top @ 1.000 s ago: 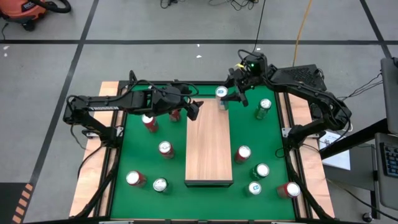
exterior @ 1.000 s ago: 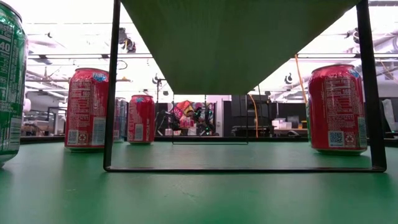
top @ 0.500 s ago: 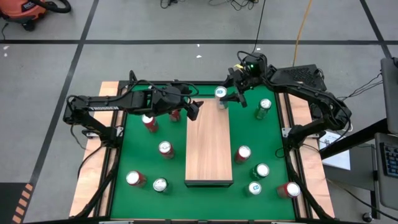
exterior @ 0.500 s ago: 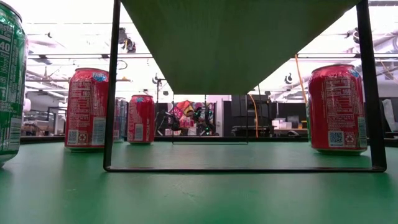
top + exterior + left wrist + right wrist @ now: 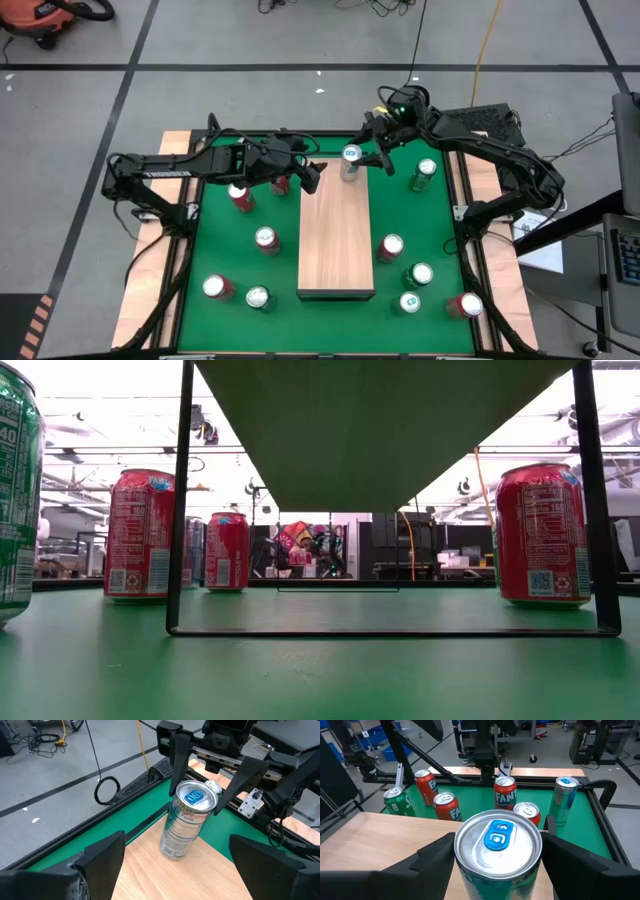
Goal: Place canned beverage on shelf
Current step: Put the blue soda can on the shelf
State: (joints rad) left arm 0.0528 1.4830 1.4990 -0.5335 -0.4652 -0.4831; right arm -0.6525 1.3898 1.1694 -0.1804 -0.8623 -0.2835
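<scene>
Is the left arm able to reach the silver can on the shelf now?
Probably yes: the left gripper is open, facing the silver can, nothing between, though the right gripper straddles it.

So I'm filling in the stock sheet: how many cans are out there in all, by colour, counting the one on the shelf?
Red cans: 6
Green cans: 3
Silver-blue cans: 3, one on the shelf, the others on the table
Total: 12
</scene>
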